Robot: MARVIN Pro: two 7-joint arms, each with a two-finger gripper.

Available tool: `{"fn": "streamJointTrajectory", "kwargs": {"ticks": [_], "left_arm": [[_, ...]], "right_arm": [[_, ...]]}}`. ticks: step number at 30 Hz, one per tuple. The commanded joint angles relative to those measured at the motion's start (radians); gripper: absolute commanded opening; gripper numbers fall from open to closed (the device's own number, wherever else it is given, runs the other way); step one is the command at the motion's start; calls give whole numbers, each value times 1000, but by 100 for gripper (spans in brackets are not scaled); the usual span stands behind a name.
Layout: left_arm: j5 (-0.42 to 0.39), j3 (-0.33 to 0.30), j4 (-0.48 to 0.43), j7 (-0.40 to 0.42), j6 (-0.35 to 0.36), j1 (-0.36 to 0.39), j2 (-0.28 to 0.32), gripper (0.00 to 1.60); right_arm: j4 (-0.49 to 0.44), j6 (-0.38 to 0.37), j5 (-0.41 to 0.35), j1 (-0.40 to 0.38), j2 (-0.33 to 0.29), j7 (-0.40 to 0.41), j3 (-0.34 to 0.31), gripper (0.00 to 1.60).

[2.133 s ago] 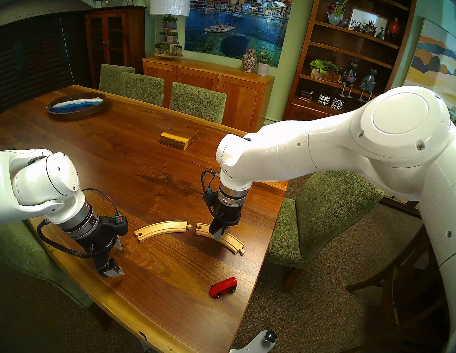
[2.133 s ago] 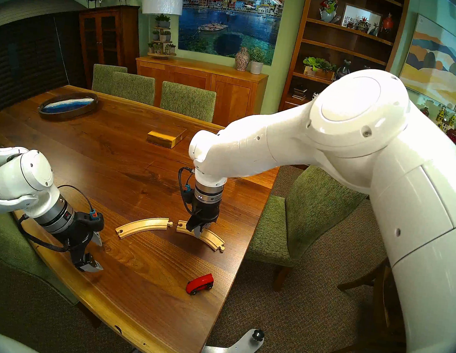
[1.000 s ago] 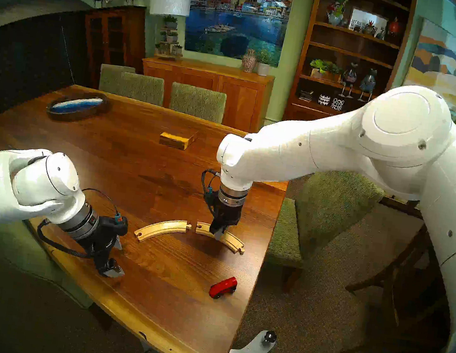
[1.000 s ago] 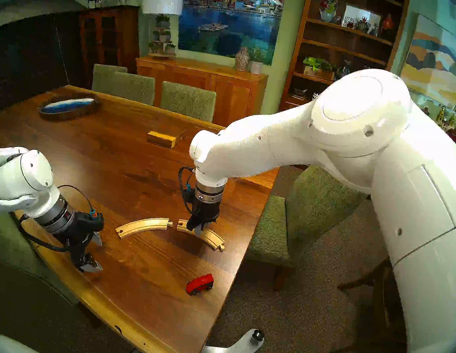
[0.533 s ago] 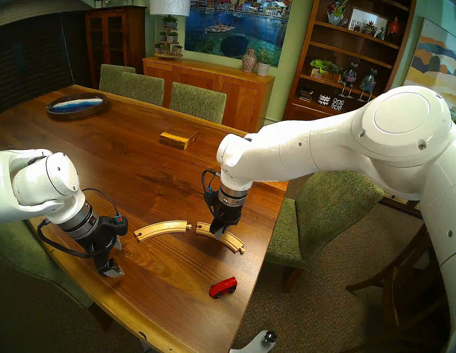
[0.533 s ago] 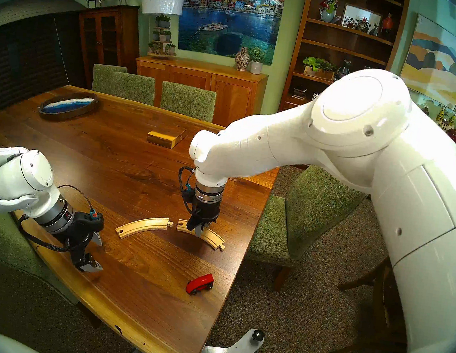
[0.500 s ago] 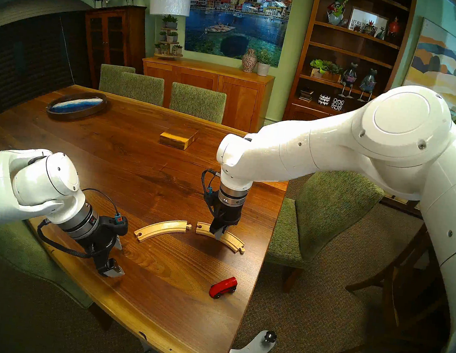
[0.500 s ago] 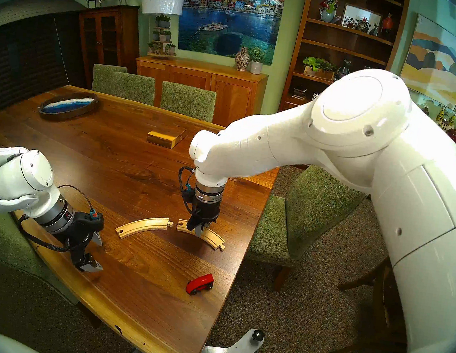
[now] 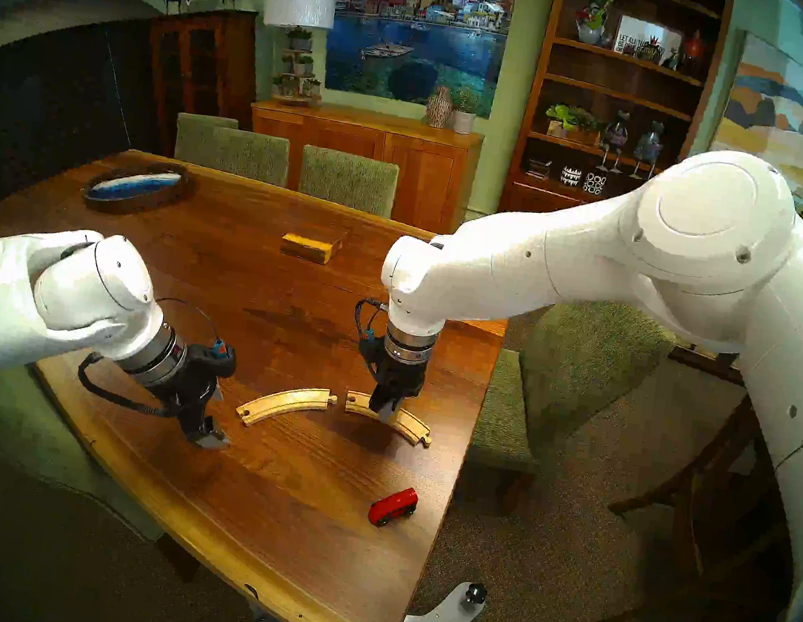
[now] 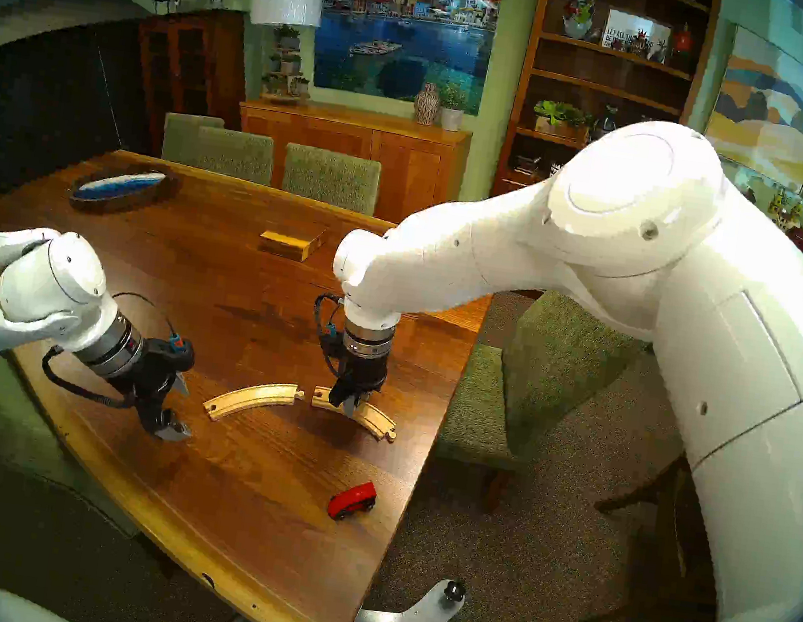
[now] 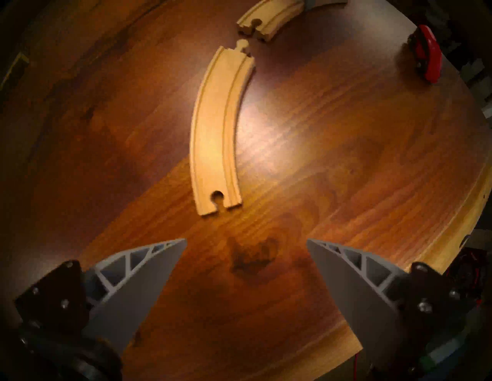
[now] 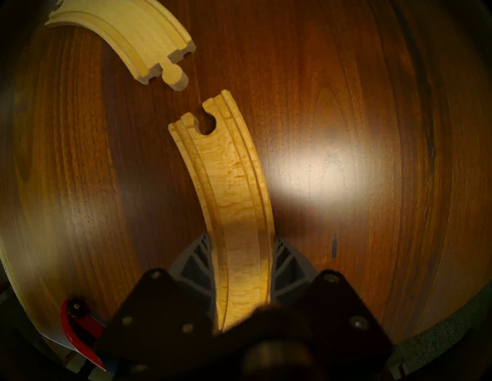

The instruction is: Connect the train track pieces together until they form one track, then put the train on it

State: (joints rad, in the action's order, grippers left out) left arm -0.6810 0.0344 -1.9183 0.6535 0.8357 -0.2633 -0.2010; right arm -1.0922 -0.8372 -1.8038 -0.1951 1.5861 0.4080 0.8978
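Two curved pale wooden track pieces lie end to end on the table, a small gap between them. The left piece (image 9: pixel 283 404) (image 11: pixel 217 127) points its peg at the hole of the right piece (image 9: pixel 412 427) (image 12: pixel 234 186). My right gripper (image 9: pixel 386 410) (image 12: pixel 245 255) points straight down and is shut on the right piece across its width, a finger on each side edge. Just left of the left piece's hole end, my left gripper (image 9: pixel 217 418) (image 11: pixel 246 240) hangs open and empty over bare table. The red train (image 9: pixel 393 506) (image 11: pixel 428 53) stands alone near the table's right edge.
A yellowish wooden block (image 9: pixel 310 246) lies farther back at mid-table, and an oval dark tray (image 9: pixel 136 186) sits at the far left. Green chairs (image 9: pixel 579 372) stand around the table. The table's right edge (image 9: pixel 458 463) runs close to the right piece and the train.
My left arm has risen and swung forward, bringing its open gripper closer to the left piece's hole end. The right gripper, both track pieces and the train have not moved.
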Motion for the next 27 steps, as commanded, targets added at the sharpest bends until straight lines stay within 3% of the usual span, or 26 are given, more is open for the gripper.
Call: {"fn": "streamJointTrajectory", "kwargs": {"ticks": [1,7,18,27], "left_arm": [[17,-31,85,-3,-23,34,-115,160],[31,-29,135,-9,-28,27,-170,160],[33,-20,291,160,10,68,-325,160],[99,7,369,218,15,80,-398,160]], "right_arm": [[3,-2,5,-16,-4,-4,1,0],[4,-2,5,-16,-4,-4,1,0],[4,-3,5,-16,-5,-4,1,0],[3,-3,6,-17,-5,-4,1,0]]}}
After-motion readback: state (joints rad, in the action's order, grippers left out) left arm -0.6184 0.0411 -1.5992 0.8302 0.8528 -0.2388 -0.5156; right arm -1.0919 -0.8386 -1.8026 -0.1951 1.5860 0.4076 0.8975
